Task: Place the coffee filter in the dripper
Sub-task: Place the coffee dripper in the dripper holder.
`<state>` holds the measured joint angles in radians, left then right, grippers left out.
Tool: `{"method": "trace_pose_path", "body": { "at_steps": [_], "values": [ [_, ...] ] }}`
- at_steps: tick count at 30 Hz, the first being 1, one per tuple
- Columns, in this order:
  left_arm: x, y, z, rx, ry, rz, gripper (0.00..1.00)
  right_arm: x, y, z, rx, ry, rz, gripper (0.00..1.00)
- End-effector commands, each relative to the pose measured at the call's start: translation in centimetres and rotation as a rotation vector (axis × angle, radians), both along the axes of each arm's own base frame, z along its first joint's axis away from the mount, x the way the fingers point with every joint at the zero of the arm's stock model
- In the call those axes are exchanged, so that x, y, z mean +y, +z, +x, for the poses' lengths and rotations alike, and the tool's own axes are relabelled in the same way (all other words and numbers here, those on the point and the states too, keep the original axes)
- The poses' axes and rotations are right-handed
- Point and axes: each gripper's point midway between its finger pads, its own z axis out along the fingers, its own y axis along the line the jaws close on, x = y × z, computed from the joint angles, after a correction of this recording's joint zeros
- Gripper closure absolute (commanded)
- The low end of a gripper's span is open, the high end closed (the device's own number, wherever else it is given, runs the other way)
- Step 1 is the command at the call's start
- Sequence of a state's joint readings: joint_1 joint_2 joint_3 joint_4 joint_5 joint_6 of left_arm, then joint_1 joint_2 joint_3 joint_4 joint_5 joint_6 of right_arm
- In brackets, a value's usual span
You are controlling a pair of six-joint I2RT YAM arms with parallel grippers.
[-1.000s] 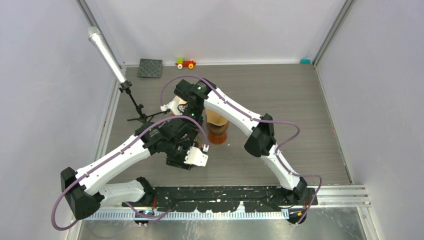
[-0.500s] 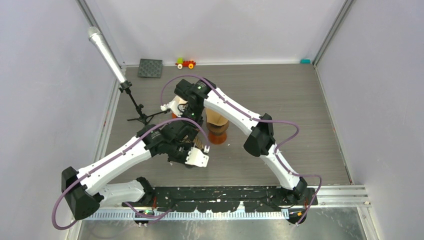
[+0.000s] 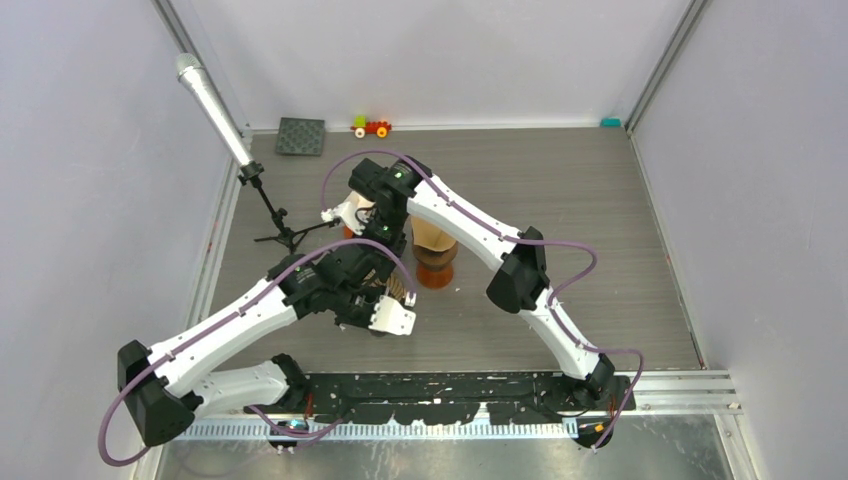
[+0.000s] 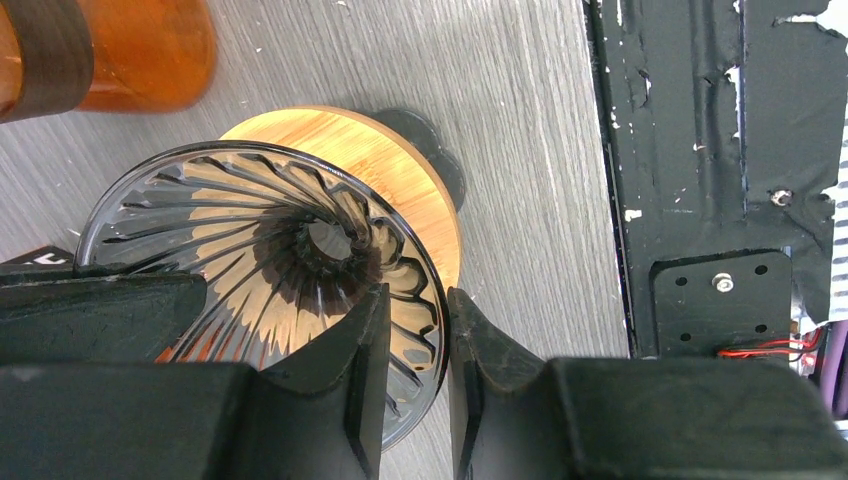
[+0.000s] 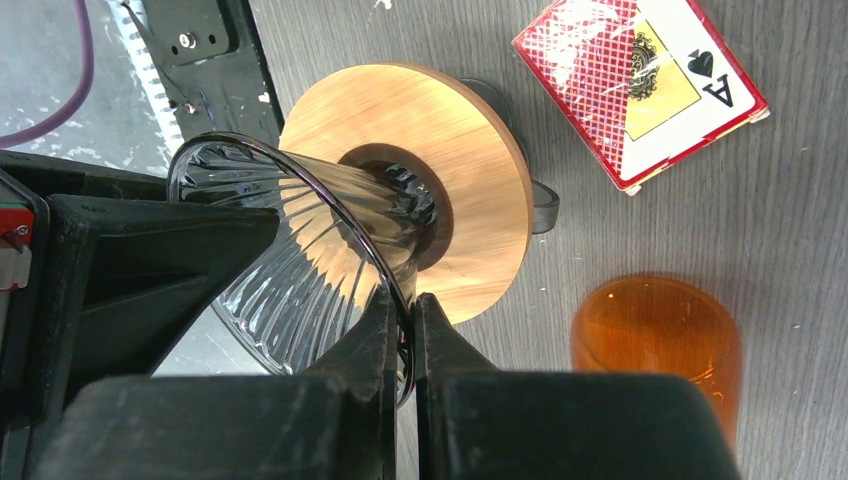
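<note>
Left gripper (image 4: 417, 300): jaws narrow, straddling the glass rim of the dripper (image 4: 260, 220), with one finger inside the cone and one outside. The ribbed wall fills the gap. Cannot tell if both pads press it.

Right gripper (image 5: 405, 300): jaws almost together, pinching the thin rim of the dripper between the tips, so it is held.

The dripper is tilted, with its mouth toward both wrist cameras. Its wood base (image 5: 450, 130) is on the side away from the jaws. In the top view the dripper is mostly hidden under the two wrists.

Ahead of the left jaws and off to their left is the amber carafe (image 3: 436, 272), which has a dark band and stands apart from the dripper. The filter (image 3: 430, 236) is a tan paper cone sitting on top of the carafe, not in the dripper. It is near both grippers and neither touches it.

Right of the right jaws is an orange cup (image 5: 655, 345), upright and near the wood base without touching it. Ahead and to the right of those jaws a red-backed card box (image 5: 640, 85) lies flat on the table (image 4: 520, 80), apart from the base.

To the right of the left jaws is the taped black plate (image 4: 690, 150) at the table's near edge.

Well beyond both jaws, by the far wall, are a dark mat (image 3: 301, 136) and a small toy (image 3: 371, 127). A mic (image 3: 210, 100) on a stand is far off to the left.
</note>
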<state>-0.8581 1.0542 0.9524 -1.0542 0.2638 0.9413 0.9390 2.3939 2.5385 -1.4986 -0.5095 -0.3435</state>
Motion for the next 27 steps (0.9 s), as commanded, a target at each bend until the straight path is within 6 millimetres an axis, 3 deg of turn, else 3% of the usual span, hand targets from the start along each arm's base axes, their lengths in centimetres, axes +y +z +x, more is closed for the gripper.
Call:
{"method": "trace_pose_path", "body": {
  "at_steps": [1,8,27],
  "values": [
    [-0.6,-0.9,-1.1,0.073,0.024,-0.028,0.93,0.0,-1.9,0.8,-0.03,-0.005,-0.054,0.99],
    [-0.2,-2.4,-1.6,0.099,0.045,-0.015,1.0,0.1,-3.0,1.1,-0.033,-0.017,-0.074,0.99],
    [0.5,-4.4,-1.7,0.112,0.066,0.019,1.0,0.2,-5.3,0.9,-0.013,-0.019,-0.116,1.0]
  ]
}}
